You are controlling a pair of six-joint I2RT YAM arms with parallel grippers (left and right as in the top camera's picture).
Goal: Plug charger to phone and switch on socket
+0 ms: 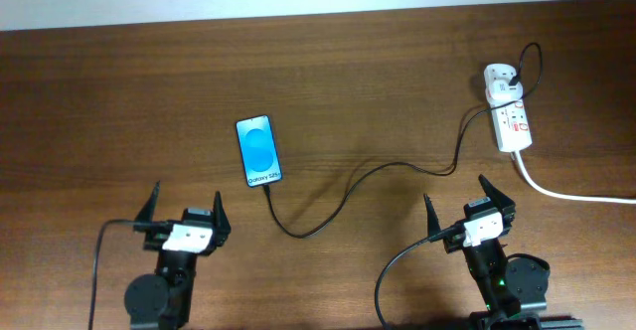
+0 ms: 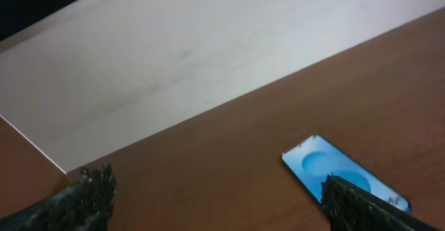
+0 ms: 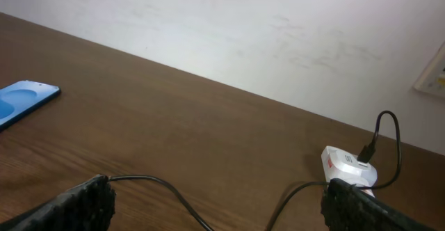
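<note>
The phone (image 1: 259, 151) lies flat on the brown table (image 1: 119, 111), blue screen up; it also shows in the left wrist view (image 2: 334, 172) and the right wrist view (image 3: 21, 100). The thin black charger cable (image 1: 328, 211) runs from the phone's near short edge, where its tip lies against the phone, in a loop to the adapter on the white socket strip (image 1: 509, 111), which also shows in the right wrist view (image 3: 346, 167). My left gripper (image 1: 186, 203) is open and empty, near the phone. My right gripper (image 1: 459, 199) is open and empty, near the socket.
The socket's thick white cord (image 1: 566, 193) leaves its near end and runs off the right edge. A pale wall (image 3: 243, 29) stands behind the table's far edge.
</note>
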